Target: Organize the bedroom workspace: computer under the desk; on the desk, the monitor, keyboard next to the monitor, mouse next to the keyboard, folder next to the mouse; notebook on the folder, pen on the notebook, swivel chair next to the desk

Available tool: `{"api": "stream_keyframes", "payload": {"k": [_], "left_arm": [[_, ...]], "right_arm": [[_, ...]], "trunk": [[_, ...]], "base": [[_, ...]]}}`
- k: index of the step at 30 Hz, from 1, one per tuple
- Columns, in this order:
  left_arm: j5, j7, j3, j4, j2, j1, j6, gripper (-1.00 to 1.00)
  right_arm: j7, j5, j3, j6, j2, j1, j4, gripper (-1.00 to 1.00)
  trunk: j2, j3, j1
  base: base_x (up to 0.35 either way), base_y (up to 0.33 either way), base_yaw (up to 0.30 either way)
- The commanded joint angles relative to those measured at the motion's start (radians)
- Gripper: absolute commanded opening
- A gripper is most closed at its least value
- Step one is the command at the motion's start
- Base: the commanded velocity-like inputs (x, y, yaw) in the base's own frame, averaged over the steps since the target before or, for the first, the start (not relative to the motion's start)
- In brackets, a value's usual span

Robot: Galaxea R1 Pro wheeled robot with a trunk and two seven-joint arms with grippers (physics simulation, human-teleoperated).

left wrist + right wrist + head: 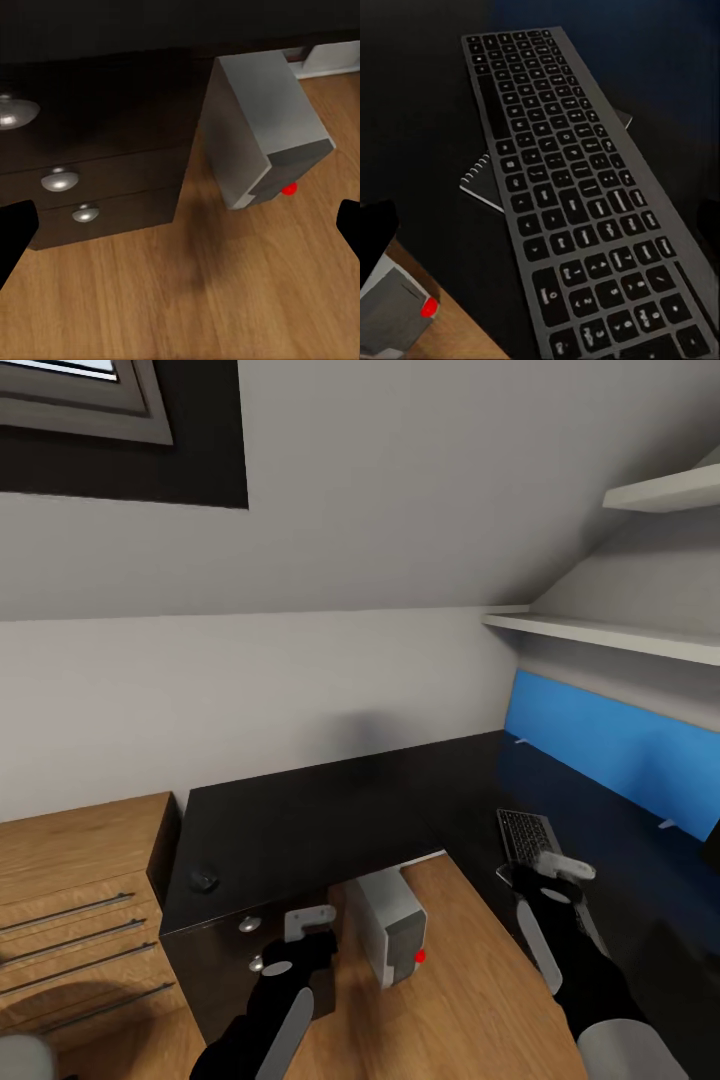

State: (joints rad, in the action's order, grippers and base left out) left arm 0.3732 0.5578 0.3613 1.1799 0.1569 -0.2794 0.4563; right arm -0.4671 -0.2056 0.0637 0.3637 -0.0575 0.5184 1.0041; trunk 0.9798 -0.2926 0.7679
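The black desk [330, 810] wraps around a wooden-floored nook. The light-grey computer [390, 932] stands on the floor there, its rear under the desk top and its front with a red dot [289, 189] sticking out. A small black mouse [205, 880] lies near the desk's left front corner. On the right wing the keyboard [570, 195] lies partly on top of a spiral-bound notebook [484, 184]. My left gripper [305, 925] hangs open above the floor before the computer [259, 127]. Open too, my right gripper [560, 865] hovers over the keyboard's [525, 833] near end.
Black drawers with silver knobs [60, 180] stand beside the computer. A wooden chest of drawers [70, 890] adjoins the desk on the left. A blue upright panel [620, 745] lines the right wall under white shelves [600, 632]. Bare wooden floor [187, 300] lies below my left gripper.
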Motion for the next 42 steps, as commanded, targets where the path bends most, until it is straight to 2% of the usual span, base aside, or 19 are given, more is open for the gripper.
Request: {"api": "stream_keyframes", "payload": {"k": [1, 4, 12, 15, 16, 22, 23, 29, 31, 34, 38, 42], "left_arm": [[0.009, 0.009, 0.002, 0.001, -0.001, -0.001, 0.002, 1.00], [0.010, 0.008, 0.004, 0.000, -0.002, -0.001, 0.002, 1.00], [0.010, 0.008, 0.005, 0.000, -0.002, -0.001, 0.001, 1.00], [0.010, 0.008, 0.005, 0.000, -0.002, -0.001, 0.002, 1.00], [0.010, 0.008, 0.005, 0.000, -0.003, -0.001, 0.002, 1.00], [0.010, 0.008, 0.005, 0.000, -0.002, -0.001, 0.002, 1.00], [0.010, 0.008, 0.005, 0.000, -0.003, -0.001, 0.002, 1.00], [0.011, 0.007, 0.005, 0.004, -0.003, -0.001, 0.002, 1.00], [0.011, 0.007, 0.006, 0.005, -0.003, -0.001, 0.002, 1.00], [0.011, 0.006, 0.007, 0.006, -0.002, -0.001, 0.002, 1.00], [0.011, 0.005, 0.007, 0.019, -0.002, -0.001, 0.002, 1.00], [0.022, 0.004, 0.007, 0.074, -0.002, -0.001, 0.005, 1.00]], "right_arm": [[-0.003, -0.009, 0.001, 0.004, -0.008, 0.006, -0.013, 1.00], [0.038, -0.024, 0.021, 0.002, -0.052, 0.051, -0.111, 1.00], [0.174, -0.077, 0.047, -0.023, -0.147, 0.177, -0.363, 1.00], [0.197, -0.082, 0.050, -0.047, -0.163, 0.202, -0.412, 1.00], [0.212, -0.085, 0.052, -0.076, -0.176, 0.219, -0.444, 1.00], [0.220, -0.087, 0.053, -0.094, -0.193, 0.229, -0.483, 1.00], [0.221, -0.090, 0.053, -0.112, -0.210, 0.243, -0.528, 1.00], [0.222, -0.099, 0.054, -0.158, -0.229, 0.274, -0.606, 1.00], [0.222, -0.110, 0.061, -0.162, -0.241, 0.278, -0.619, 1.00], [0.222, -0.150, 0.095, -0.164, -0.259, 0.281, -0.632, 1.00], [0.222, -0.180, 0.118, -0.164, -0.268, 0.282, -0.637, 1.00], [0.223, -0.194, 0.127, -0.163, -0.269, 0.282, -0.639, 1.00]], "trunk": [[0.001, -0.001, 0.000], [0.001, -0.001, 0.000], [0.001, -0.001, 0.000], [0.001, -0.001, 0.000], [0.001, -0.001, 0.000], [0.001, -0.001, 0.000], [0.001, -0.001, 0.000], [0.001, -0.001, 0.000], [0.001, -0.001, 0.000], [0.001, -0.001, 0.000], [0.001, -0.001, 0.000], [0.001, -0.001, 0.000]], "base": [[0.000, 0.000, 0.000], [0.030, 0.000, 0.000], [0.219, -0.016, 0.000], [0.291, -0.050, 0.000], [0.136, -0.019, 0.000], [0.154, -0.009, 0.000], [0.161, -0.001, 0.000], [0.083, -0.004, 0.000], [0.165, -0.085, 0.000], [0.180, -0.130, 0.000], [0.075, -0.056, 0.000], [0.021, -0.015, 0.000]]}}
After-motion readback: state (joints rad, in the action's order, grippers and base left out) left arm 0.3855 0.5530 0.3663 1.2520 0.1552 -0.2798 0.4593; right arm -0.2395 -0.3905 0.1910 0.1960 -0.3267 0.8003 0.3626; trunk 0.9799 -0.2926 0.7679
